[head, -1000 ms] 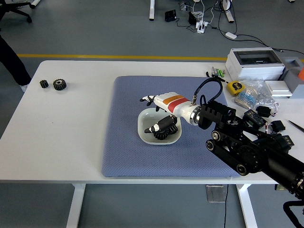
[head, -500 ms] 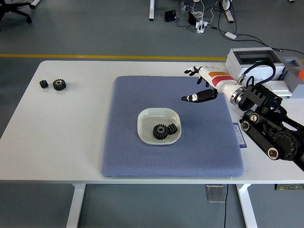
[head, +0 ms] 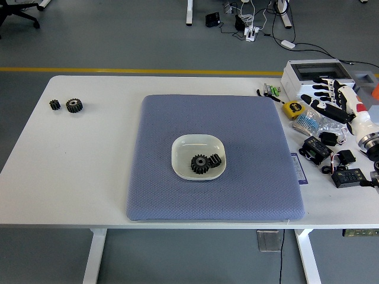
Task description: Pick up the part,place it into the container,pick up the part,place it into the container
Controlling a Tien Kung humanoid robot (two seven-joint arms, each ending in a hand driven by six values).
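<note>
A white bowl point(head: 185, 148) sits in the middle of the blue-grey mat point(head: 249, 189). Inside it lie a large black gear point(head: 199, 164) and a small black gear point(head: 214, 158), side by side. My right hand point(head: 324, 99) hovers at the far right edge of the table, over the clutter there, its fingers spread and holding nothing. Two more black gears, a small one point(head: 55, 105) and a larger one point(head: 74, 105), rest on the white table at the far left. My left arm is out of view.
The right side of the table holds a white box point(head: 314, 77), a yellow tape measure point(head: 291, 109), a bag of small parts point(head: 308, 123) and black adapters with cables point(head: 331, 160). Cables lie on the floor beyond the table.
My right hand has left the bowl and withdrawn to the right, from over the mat to the table's far right edge. Both gears stay in the bowl.
</note>
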